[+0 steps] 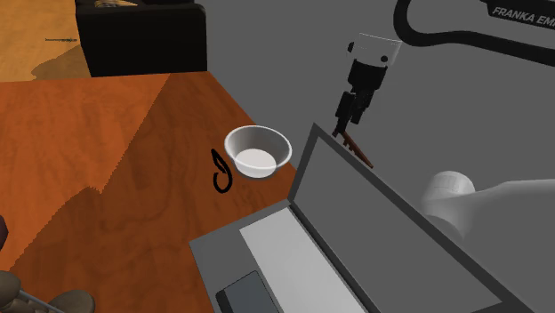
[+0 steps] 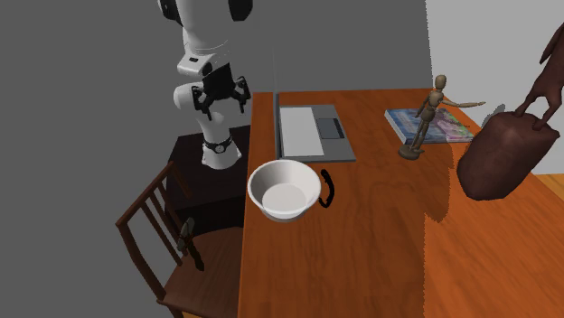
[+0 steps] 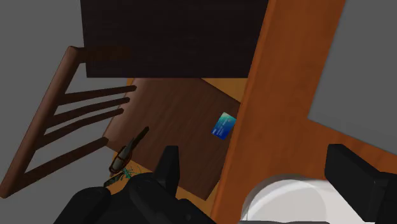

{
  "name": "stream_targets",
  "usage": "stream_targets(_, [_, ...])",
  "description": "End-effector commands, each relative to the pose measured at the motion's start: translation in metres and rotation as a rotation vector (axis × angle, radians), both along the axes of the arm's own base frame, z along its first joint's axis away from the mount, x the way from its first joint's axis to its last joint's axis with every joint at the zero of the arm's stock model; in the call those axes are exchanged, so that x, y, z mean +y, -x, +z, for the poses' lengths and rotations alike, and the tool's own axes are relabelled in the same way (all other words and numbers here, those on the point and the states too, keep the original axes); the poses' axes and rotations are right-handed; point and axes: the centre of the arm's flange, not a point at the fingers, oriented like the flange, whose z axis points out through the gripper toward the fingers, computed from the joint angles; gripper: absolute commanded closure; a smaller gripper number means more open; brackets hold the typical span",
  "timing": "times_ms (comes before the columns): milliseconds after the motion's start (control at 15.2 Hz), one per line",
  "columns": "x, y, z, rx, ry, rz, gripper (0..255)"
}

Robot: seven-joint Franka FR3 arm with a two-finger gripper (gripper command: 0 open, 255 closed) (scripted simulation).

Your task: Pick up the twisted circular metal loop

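The twisted loop (image 1: 221, 169) is a thin black ring lying flat on the wooden table (image 1: 107, 151), touching or almost touching the white bowl (image 1: 258, 151) on the shoulder view's left. In the second exterior view the loop (image 2: 327, 187) peeks out from behind the bowl (image 2: 284, 190) on the right. My gripper (image 1: 347, 120) hangs high off the table's edge, beyond the bowl and well away from the loop. Seen from the second exterior view, the gripper (image 2: 223, 98) is open with nothing in it. The wrist view has the gripper (image 3: 261, 172) spread wide above the table edge and the bowl rim (image 3: 286, 197).
An open grey laptop (image 1: 356, 222) stands beside the bowl. A wooden chair (image 2: 181, 244) with a blue card (image 3: 223, 125) on its seat sits under the gripper. A wooden mannequin (image 2: 425, 117), a book (image 2: 443, 126) and a brown statue (image 2: 506, 154) occupy the table's far side.
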Motion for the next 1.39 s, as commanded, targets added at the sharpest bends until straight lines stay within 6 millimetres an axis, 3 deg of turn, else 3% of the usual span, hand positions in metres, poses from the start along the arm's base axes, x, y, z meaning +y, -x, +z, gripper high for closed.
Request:
stream_targets(0, [0.000, 0.000, 0.000, 0.000, 0.000, 0.000, 0])
stream_targets(1320, [0.243, -0.118, -0.071, -0.243, 0.261, -0.112, 0])
